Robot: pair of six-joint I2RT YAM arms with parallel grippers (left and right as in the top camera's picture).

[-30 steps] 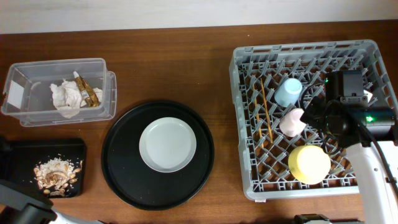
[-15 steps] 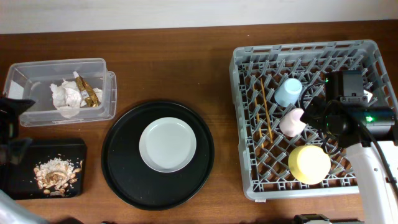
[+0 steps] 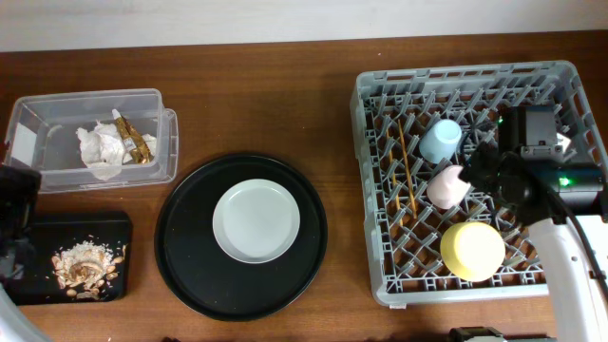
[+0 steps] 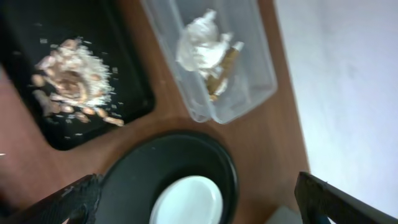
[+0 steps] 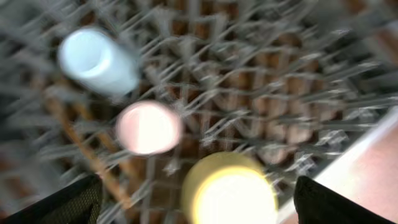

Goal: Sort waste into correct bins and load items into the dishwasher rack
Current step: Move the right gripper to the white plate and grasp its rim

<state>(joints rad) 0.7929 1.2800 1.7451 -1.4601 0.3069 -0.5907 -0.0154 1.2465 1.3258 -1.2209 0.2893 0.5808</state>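
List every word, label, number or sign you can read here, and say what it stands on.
No text can be read in any view.
The white label on the clear tub: too small to read.
The gold-brown wrapper: any print is too small to tell.
The green light on the right arm: a lamp only, no characters.

Evenly and softly lit in the overhead view, sharp edge to edge, with only faint shadows beside the dishwasher rack (image 3: 364, 171) at three o'clock. Mild sheen on the round black tray (image 3: 185, 237). Heavily smeared by motion blur at the right wrist, streaking every peg and washing out the yellow bowl (image 5: 230, 193) at six o'clock, possibly overexposed. Softly blurred at the left wrist too, with a bright, featureless wall (image 4: 348, 74) at three o'clock.
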